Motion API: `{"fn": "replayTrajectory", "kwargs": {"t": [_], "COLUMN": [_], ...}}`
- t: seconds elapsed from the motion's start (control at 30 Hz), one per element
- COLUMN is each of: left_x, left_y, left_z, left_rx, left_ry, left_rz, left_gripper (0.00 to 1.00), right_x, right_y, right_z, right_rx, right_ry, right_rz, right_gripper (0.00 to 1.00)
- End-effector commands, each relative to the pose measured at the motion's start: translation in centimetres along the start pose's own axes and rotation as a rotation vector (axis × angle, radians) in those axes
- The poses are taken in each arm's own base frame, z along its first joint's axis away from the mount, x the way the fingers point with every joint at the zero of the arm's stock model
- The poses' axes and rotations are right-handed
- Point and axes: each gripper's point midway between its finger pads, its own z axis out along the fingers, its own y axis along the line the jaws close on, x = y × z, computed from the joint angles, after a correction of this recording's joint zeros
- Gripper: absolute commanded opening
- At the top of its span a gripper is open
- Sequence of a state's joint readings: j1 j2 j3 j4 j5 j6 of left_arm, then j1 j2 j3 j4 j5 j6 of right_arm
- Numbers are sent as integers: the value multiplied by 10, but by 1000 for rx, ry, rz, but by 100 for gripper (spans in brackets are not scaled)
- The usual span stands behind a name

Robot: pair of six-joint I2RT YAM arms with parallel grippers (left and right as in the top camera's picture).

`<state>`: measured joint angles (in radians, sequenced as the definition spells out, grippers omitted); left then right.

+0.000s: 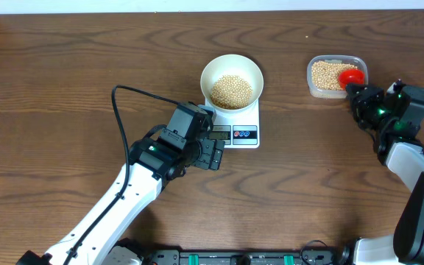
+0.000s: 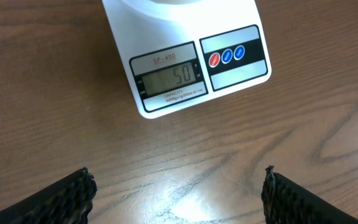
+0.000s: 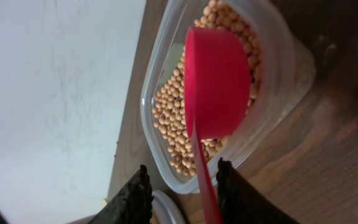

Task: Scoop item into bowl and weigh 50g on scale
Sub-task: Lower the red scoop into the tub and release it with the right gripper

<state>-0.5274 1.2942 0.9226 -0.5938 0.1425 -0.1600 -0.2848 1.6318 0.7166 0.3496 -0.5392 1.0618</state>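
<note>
Wood table, tan beans, white bowl

White arms, black wrists, black cable

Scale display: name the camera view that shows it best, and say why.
Left wrist. The scale display sits large and sharp there and reads 50 clearly. Overhead shows the scale small, its display unreadable beside the left gripper. Right wrist does not show it.
</note>
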Motion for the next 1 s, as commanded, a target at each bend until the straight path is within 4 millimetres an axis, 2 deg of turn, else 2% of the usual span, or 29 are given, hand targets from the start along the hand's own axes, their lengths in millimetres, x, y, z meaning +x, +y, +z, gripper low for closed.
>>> {"fn": "replayTrajectory", "kwargs": {"t": [0.0,0.07,0.17,0.33,0.77,0.97], "left_x": [0,0,0,0,0,0], "left_y": [3,3,3,3,3,3], "left_z": [2,2,2,2,2,2], "left_rx": [-17,-17,-17,-17,-17,-17], "left_ry": [2,2,2,2,2,2], "left_rz": [3,3,3,3,3,3], "left_gripper": [88,88,88,88,88,88], "right_x": [9,12,15,12,6,9], "right_y": [1,4,13,22,43,43], "right_z": [1,1,-2,-9,-25,-30], "right_rx": [-16,-34,-78,-115,-155,-152], "right_ry": [46,64,94,108,75,97], "right_rz": [0,-4,-15,25,-8,38], "right_gripper": [39,45,62,99,99,99]}}
